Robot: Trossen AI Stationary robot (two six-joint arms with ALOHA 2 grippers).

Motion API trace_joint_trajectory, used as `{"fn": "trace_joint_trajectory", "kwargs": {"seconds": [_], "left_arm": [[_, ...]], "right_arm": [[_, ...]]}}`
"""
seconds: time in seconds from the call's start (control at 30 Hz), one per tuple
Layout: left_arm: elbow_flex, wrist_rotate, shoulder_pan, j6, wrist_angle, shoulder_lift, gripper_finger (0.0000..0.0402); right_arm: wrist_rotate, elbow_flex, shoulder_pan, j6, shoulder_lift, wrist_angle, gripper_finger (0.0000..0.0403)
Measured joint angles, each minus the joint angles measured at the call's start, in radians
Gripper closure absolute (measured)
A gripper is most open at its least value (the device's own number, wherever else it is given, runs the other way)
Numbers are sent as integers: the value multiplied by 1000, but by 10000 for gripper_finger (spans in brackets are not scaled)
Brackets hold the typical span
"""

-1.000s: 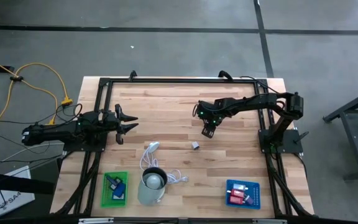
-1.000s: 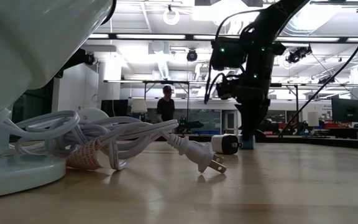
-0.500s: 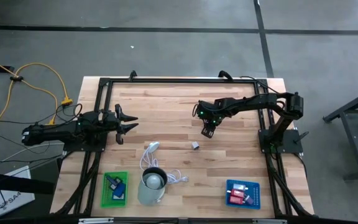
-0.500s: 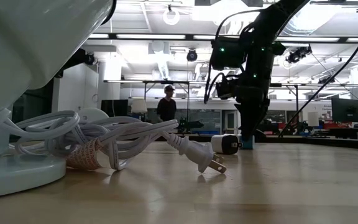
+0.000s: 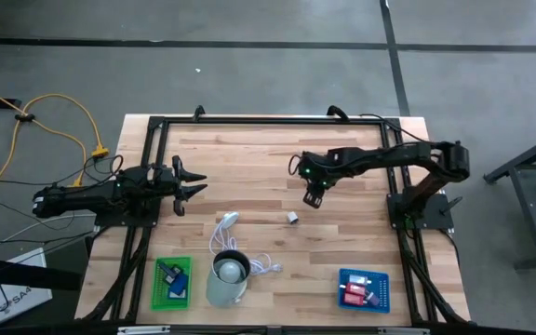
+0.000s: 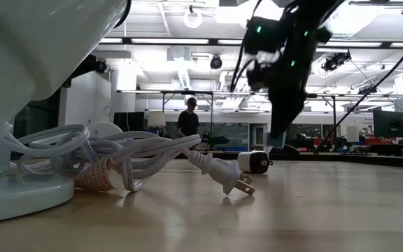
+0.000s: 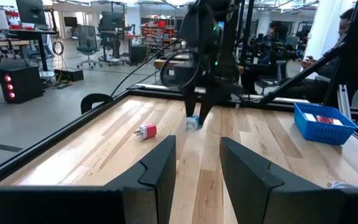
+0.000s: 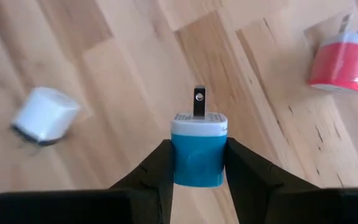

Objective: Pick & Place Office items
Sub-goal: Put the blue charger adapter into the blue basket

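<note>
Nearby, white cube charger (image 8: 45, 114) and red charger (image 8: 343, 60) flank the held blue charger (image 8: 198, 150).

Wooden table (image 5: 268, 167) with trays, cable, chargers

Right gripper (image 8: 197, 155) fingers clamped over mid-table; left gripper (image 5: 190, 186) waits, fingers parted.

A white coiled cable (image 5: 235, 244) is lying on the wooden worktop (image 5: 249, 167) beside a pale cup (image 5: 228, 277), its plug (image 6: 228, 178) resting flat; a person (image 6: 187, 119) is standing far behind.
</note>
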Motion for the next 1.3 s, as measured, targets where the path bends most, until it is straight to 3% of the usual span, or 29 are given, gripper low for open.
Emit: {"fn": "trace_joint_trajectory", "kwargs": {"seconds": [0.47,0.87,1.3], "left_arm": [[0,0,0,0,0,0,281],[0,0,0,0,0,0,281],[0,0,0,0,0,0,281]], "right_arm": [[47,1,83,61,-235,-50,293],[53,1,165,91,-245,-68,293],[53,1,361,184,-255,-129,293]]}}
